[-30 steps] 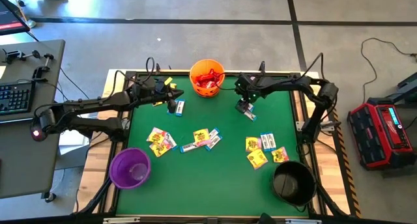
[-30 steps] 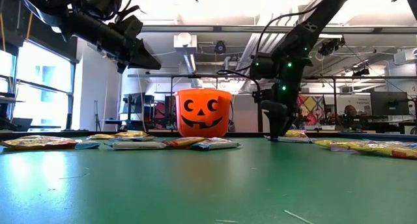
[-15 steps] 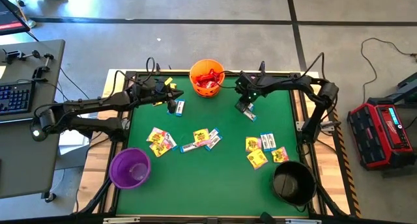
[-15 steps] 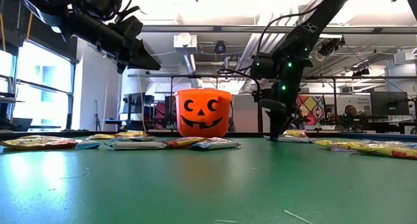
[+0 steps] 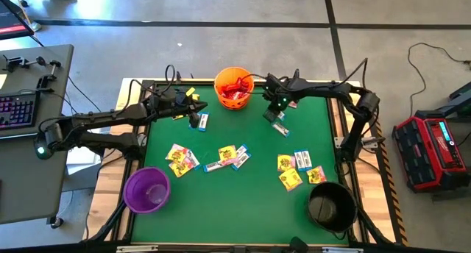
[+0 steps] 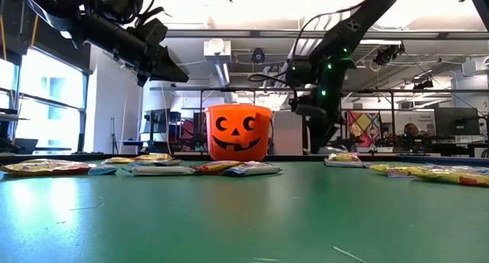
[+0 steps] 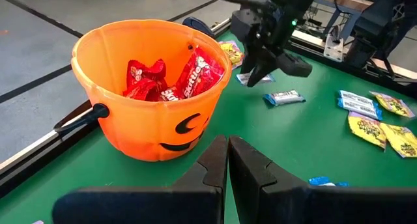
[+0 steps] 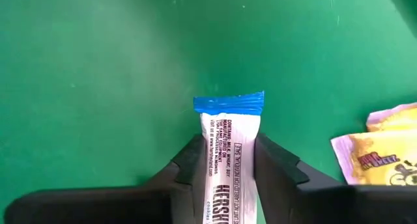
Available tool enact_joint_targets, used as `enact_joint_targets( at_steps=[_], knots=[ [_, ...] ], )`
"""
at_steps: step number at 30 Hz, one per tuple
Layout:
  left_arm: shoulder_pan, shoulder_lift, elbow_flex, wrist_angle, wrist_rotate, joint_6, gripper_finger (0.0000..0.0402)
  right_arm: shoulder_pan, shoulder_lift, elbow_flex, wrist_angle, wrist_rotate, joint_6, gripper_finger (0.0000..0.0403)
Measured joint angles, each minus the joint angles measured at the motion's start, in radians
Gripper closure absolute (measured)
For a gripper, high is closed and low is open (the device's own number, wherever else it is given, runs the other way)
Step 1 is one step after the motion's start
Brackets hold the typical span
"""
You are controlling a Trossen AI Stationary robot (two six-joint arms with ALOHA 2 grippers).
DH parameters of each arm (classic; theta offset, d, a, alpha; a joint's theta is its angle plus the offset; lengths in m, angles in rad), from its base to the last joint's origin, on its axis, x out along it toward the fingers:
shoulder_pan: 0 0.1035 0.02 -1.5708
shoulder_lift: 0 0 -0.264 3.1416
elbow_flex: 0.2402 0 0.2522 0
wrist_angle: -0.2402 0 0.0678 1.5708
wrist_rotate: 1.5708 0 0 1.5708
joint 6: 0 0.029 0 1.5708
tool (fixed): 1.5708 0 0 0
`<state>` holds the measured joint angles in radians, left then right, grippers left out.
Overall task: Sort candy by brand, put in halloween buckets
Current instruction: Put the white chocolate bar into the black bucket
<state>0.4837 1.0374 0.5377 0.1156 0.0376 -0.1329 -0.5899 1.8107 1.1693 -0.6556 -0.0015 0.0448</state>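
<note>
A white-blue Hershey's packet (image 8: 229, 152) is clamped between the two fingers of the right gripper (image 8: 225, 168), its blue crimped end projecting past the fingertips over bare green table surface. In the high view this right gripper (image 5: 278, 113) hangs near the far edge of the table (image 5: 250, 201), just right of the orange pumpkin bucket (image 5: 234, 87); in the low view it is lifted clear of the surface. Another white-blue packet (image 5: 280, 127) lies on the table just below it in the high view.

The orange pumpkin bucket stands at the middle of the far edge and contains red packets (image 7: 179, 77). The left gripper (image 5: 197, 106) hovers just left of that bucket, near the far edge; the left wrist view shows its fingers (image 7: 215, 162) pressed together with nothing between them. A white-blue packet (image 5: 203, 121) lies just beneath it.

Mixed yellow, red and white-blue packets lie in three groups: left of centre (image 5: 181, 159), at centre (image 5: 228, 157), and right of centre (image 5: 298, 169).

The purple bucket (image 5: 146, 189) stands at the near left corner, partly over the table edge. The black bucket (image 5: 331, 206) stands at the near right corner.
</note>
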Motion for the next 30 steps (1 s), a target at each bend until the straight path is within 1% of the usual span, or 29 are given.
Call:
enact_joint_targets(
  at_steps=[4, 10, 15, 17, 19, 21, 26, 30],
  knots=[
    [0.0, 0.0, 0.0, 0.0, 0.0, 0.0, 0.0397, 0.0, -0.001, 0.073, -0.09, -0.007, 0.01, 0.0319],
    [0.0, 0.0, 0.0, 0.0, 0.0, 0.004, 0.0397, 0.013, -0.003, 0.24, -0.35, -0.023, 0.059, 0.0319],
    [0.0, 0.0, 0.0, 0.001, 0.0, 0.004, 0.0397, 0.073, -0.009, 0.398, -0.579, -0.044, 0.105, 0.032],
    [0.0, 0.0, 0.0, 0.001, 0.0, 0.004, 0.0397, 0.11, -0.023, 0.444, -0.641, -0.066, 0.143, 0.032],
    [0.0, 0.0, 0.0, 0.001, 0.0, 0.005, 0.0397, 0.151, -0.05, 0.466, -0.675, -0.113, 0.194, 0.032],
    [0.0, 0.0, 0.0, 0.001, 0.0, 0.005, 0.0397, 0.198, -0.092, 0.467, -0.691, -0.133, 0.258, 0.032],
    [0.0, 0.0, 0.0, 0.001, 0.0, 0.037, 0.0397, 0.342, -0.195, 0.461, -0.772, -0.117, 0.467, 0.032],
    [0.0, 0.0, 0.0, 0.001, 0.0, 0.05, 0.0397, 0.486, -0.293, 0.412, -0.801, -0.122, 0.701, 0.032]
  ],
)
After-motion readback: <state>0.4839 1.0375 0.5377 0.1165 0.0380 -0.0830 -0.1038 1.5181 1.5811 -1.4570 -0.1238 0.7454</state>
